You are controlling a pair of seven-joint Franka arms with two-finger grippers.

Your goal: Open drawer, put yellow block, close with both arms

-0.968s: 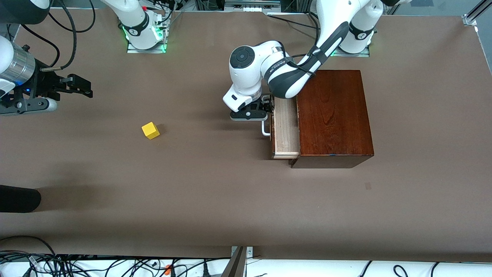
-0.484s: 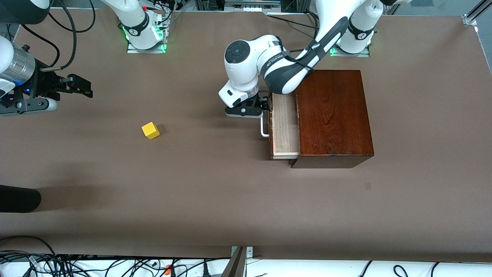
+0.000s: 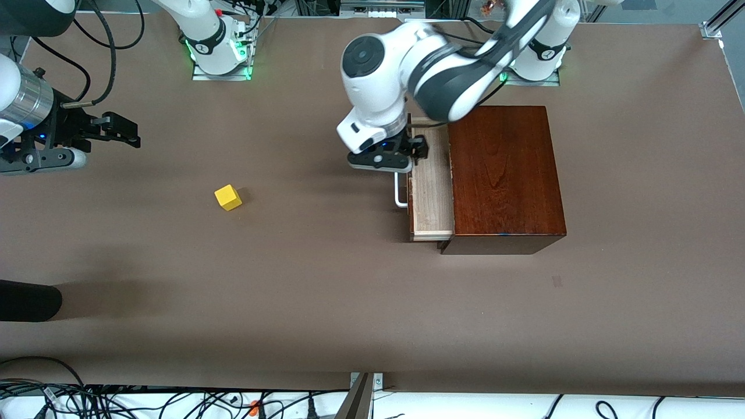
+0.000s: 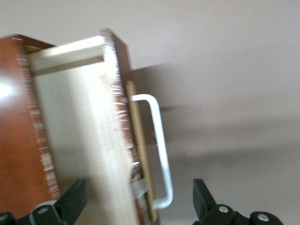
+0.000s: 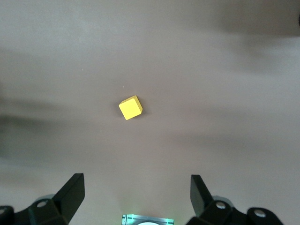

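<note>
I can read no text, label, brand or number anywhere on my rig. The round marks on my arm bases (image 3: 205, 45) are too small to make out, and the wooden box (image 3: 503, 174) carries no lettering I can see.

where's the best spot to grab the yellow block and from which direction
Take the yellow block from straight above, fingers across two opposite flat side faces. It sits alone on the table, turned somewhat askew, so the right end effector, open and waiting near that end, would likely need to rotate to line up with its faces.
</note>
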